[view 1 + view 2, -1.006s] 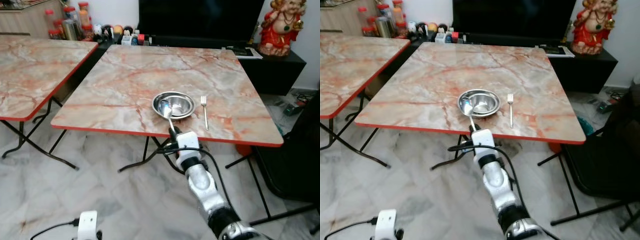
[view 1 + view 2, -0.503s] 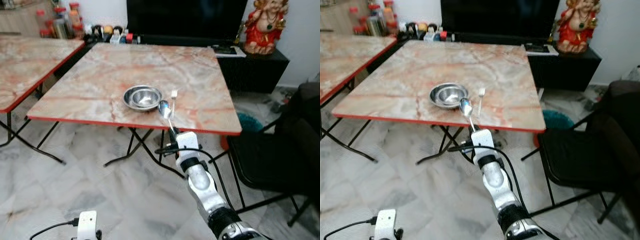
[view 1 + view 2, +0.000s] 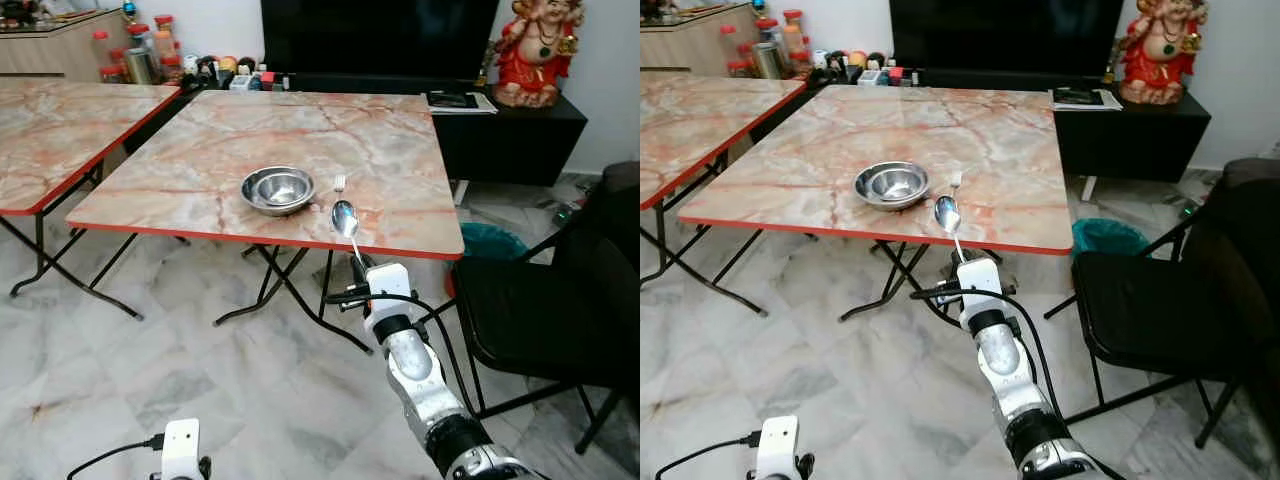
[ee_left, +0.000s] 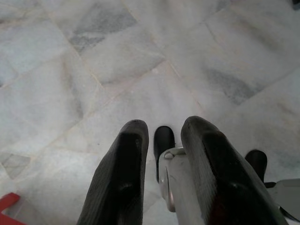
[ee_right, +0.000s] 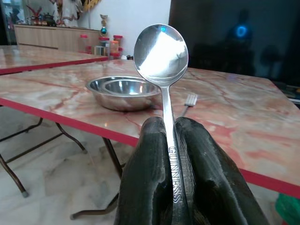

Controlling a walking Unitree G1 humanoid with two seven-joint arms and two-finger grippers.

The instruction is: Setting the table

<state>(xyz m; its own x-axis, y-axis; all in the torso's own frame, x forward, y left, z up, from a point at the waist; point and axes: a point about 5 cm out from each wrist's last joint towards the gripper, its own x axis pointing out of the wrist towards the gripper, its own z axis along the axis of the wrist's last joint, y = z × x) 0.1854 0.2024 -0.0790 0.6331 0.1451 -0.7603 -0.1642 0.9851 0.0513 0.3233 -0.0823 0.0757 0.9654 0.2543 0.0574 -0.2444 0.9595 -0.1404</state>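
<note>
The right gripper (image 5: 171, 140) is clamped on the handle of a shiny steel spoon (image 5: 161, 56), held upright short of the pink marbled, red-edged surface (image 3: 390, 150). Its wrist view alone reveals "GUINNESS" stamped on the handle. The left gripper (image 4: 161, 140), fingers slightly apart, hangs over marble floor (image 4: 93, 61). On the surface, a steel bowl (image 3: 277, 189) sits beside a fork (image 3: 338, 186).

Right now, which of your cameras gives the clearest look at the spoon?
The right wrist view: the spoon stands upright, close up, clamped in the right end effector, lettering readable on its handle. Both eye views show it small, from above, over the table's near edge.
</note>
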